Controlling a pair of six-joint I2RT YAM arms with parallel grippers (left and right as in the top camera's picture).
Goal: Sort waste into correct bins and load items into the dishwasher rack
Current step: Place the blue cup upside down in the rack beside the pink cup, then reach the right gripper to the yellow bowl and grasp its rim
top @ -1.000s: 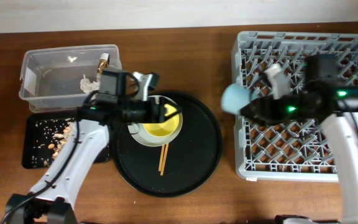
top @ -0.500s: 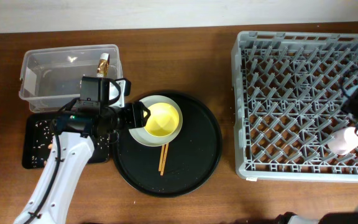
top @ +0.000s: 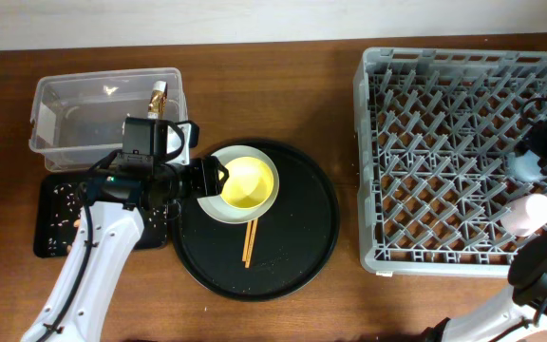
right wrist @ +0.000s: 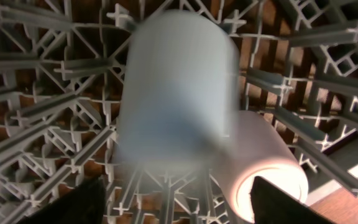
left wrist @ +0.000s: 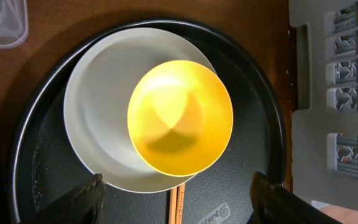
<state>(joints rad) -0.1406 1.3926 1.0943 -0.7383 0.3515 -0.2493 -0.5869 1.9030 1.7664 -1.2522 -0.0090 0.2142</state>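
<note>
Blurred just ahead of the right gripper (right wrist: 179,202): light blue cup (right wrist: 176,93). Partly hidden behind it: pink cup (right wrist: 263,171). Cut off at the bottom edge, between the left gripper (left wrist: 178,200) fingers: chopsticks (left wrist: 173,208).

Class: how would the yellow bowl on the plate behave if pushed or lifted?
The bowl looks glossy, so it is probably slippery to pinch. It sits off-centre on the plate, at its rim, so a push may well tip or slide it. It is small, so likely light.
</note>
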